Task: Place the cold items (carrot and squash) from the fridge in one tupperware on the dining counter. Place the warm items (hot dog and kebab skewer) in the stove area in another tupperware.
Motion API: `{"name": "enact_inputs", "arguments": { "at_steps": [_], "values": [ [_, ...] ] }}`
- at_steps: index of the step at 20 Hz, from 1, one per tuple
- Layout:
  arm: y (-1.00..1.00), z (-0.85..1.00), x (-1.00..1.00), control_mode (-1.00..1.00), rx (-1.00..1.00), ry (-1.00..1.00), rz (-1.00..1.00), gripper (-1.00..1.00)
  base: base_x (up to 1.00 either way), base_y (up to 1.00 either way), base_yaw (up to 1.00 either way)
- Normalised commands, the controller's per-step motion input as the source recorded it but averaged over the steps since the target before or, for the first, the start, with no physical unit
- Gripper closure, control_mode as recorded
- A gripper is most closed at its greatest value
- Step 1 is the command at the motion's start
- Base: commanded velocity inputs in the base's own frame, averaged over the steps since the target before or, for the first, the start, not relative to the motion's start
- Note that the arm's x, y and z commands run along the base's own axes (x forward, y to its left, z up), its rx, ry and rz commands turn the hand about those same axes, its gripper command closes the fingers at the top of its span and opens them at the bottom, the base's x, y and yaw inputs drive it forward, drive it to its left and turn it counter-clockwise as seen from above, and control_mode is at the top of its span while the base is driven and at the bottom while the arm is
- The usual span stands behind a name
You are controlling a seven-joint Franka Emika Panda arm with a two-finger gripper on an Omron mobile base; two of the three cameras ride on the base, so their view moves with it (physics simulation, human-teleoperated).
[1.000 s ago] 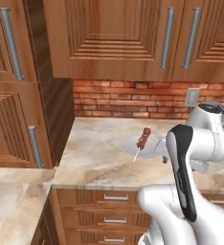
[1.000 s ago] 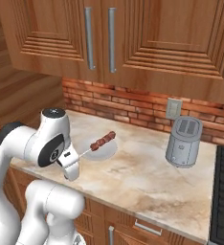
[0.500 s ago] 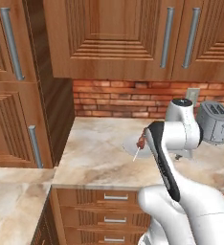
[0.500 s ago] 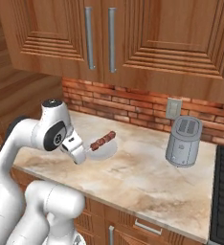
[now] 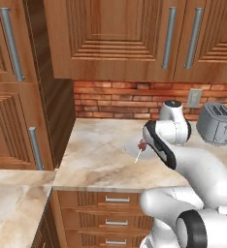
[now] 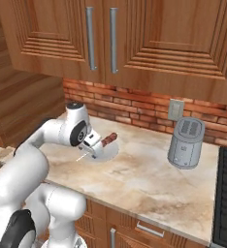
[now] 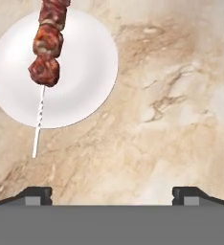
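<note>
Jaws spread wide and empty, the gripper (image 6: 92, 145) hangs over the marble counter (image 6: 149, 181) just beside a kebab skewer (image 7: 47, 52) lying across a white plate (image 7: 80, 72). The skewer's far end is cut off in the hand view. A toaster (image 6: 186, 143) stands to the right before the brick wall (image 6: 130, 109), under wooden cabinets (image 6: 149, 38).
</note>
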Motion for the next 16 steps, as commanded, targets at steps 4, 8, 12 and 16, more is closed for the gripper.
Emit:
{"name": "enact_inputs", "arguments": {
  "at_steps": [4,8,12,16],
  "values": [
    [0.01,-0.42,1.00,-1.00,0.01,0.08,0.12,-1.00,0.00,0.00,0.00],
    [0.23,-0.21,0.96,-1.00,0.00,0.05,0.07,-1.00,0.00,0.00,0.00],
    [0.04,-0.42,0.89,-1.00,0.00,0.01,0.03,-1.00,0.00,0.00,0.00],
    [0.00,-0.85,0.75,-1.00,0.00,0.00,0.00,-1.00,0.00,0.00,0.00]
  ]
}}
